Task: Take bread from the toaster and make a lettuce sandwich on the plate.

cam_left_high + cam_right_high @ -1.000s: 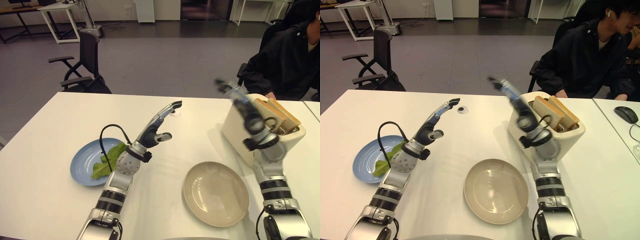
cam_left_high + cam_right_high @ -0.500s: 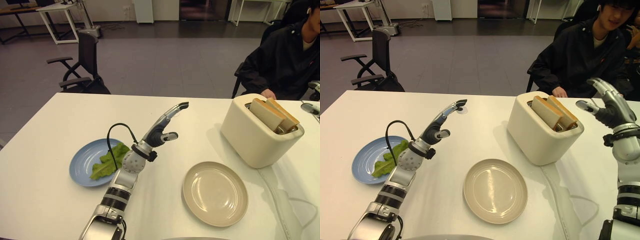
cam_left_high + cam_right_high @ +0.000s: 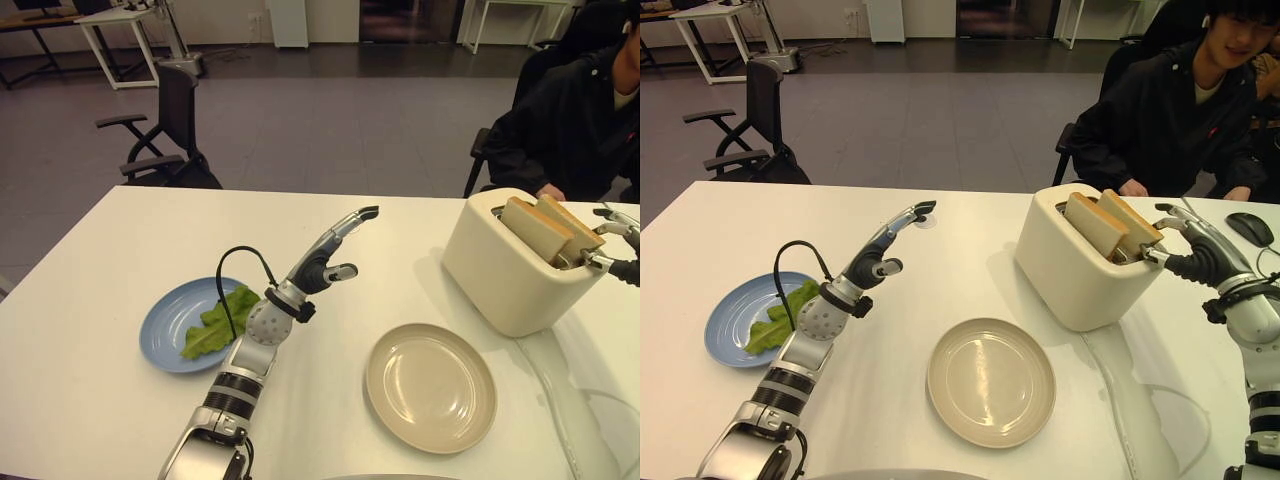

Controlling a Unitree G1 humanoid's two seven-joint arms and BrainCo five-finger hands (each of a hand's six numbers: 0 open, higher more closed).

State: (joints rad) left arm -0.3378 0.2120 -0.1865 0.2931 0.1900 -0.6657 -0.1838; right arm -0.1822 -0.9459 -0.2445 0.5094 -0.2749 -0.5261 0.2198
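Far left, a round blue plate [image 3: 152, 335] is seen on the table, and a leaf of green lettuce [image 3: 215, 322] is laid in it, untouched. Next along, the left hand [image 3: 325, 255] is held up over the table, fingers stretched almost straight, nothing carried. In the middle, near the front edge, a round beige plate [image 3: 430, 388] is set, with nothing placed on it yet. Then the cream, round-cornered toaster [image 3: 500, 275]: two slices of browned bread [image 3: 545, 228] are stood in its slots, leaning and well proud of the top. At far right the right hand [image 3: 1202, 258] is held level with the ends of the slices, fingers [image 3: 1170, 214] parted above and below those ends; nothing appears to be gripped.

Now the risks. The bread is approached end-on, so a shallow pinch on one corner could see the slice torn or dropped. The slices are packed close, so the second could be dragged out with the first. The toaster is not braced, and it could be shoved or tipped by a sideways push.

The table [image 3: 90, 260] is white and smooth; a small round disc [image 3: 925, 221] and a dark computer mouse [image 3: 1252, 228] are left on it. Behind, a grey floor and a black office chair [image 3: 165, 130] are seen.
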